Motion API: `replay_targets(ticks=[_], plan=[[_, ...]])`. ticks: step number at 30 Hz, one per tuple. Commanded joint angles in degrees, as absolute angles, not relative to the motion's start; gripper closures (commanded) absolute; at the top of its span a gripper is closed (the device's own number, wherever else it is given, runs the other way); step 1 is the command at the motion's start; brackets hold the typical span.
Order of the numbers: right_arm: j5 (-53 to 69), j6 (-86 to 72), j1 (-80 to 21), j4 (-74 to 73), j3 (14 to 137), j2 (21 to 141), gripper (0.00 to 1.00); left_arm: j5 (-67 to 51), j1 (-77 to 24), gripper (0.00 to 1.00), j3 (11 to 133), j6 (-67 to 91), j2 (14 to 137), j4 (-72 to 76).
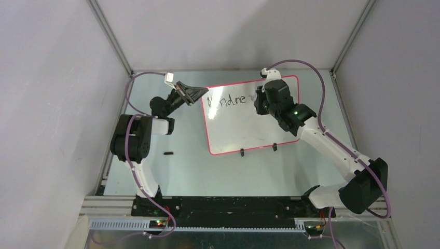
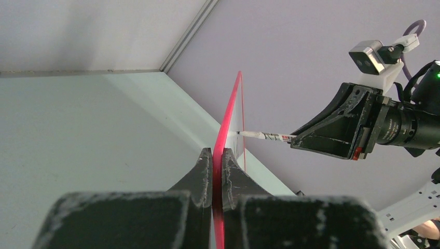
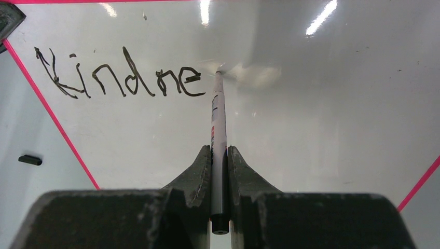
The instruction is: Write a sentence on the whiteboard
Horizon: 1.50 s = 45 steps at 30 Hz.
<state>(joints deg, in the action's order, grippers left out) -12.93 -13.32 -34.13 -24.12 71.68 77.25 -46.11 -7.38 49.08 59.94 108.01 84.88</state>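
Note:
The whiteboard (image 1: pixel 244 122), glossy white with a red-pink rim, lies in the middle of the table. Black handwritten letters of the sentence (image 3: pixel 119 75) read "Kindne" along its top part, also seen as the sentence (image 1: pixel 227 100) from above. My left gripper (image 1: pixel 200 94) is shut on the board's left rim; the whiteboard's red edge (image 2: pixel 228 124) runs between its fingers. My right gripper (image 3: pixel 219 150) is shut on a white marker (image 3: pixel 218 119), whose tip touches the board just right of the last "e". The marker (image 2: pixel 264 136) meets the board's face in the left wrist view.
A small black cap-like piece (image 1: pixel 167 153) lies on the table left of the board, seen too as the black piece (image 3: pixel 29 160). Two black clip feet (image 1: pixel 242 152) sit on the board's near rim. Grey walls with metal corner posts enclose the table.

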Motion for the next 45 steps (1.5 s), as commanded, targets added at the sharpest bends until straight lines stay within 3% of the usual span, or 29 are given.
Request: replay_targets(ticks=[1,25,45], plan=[[-15.0,-13.1,-34.3,-21.6,71.8,77.8,1.0,-46.9,-7.7,1.0,50.2,56.4,107.1,87.5],[-11.1,-11.7,-35.4,-22.0,71.8,78.2,1.0,-47.0,-7.6,1.0,50.0,56.2,107.0,87.7],[-15.6,-12.6,-34.8,-27.6,71.8,76.2,1.0,-46.9,-7.7,1.0,50.0,56.2,106.9,87.6]])
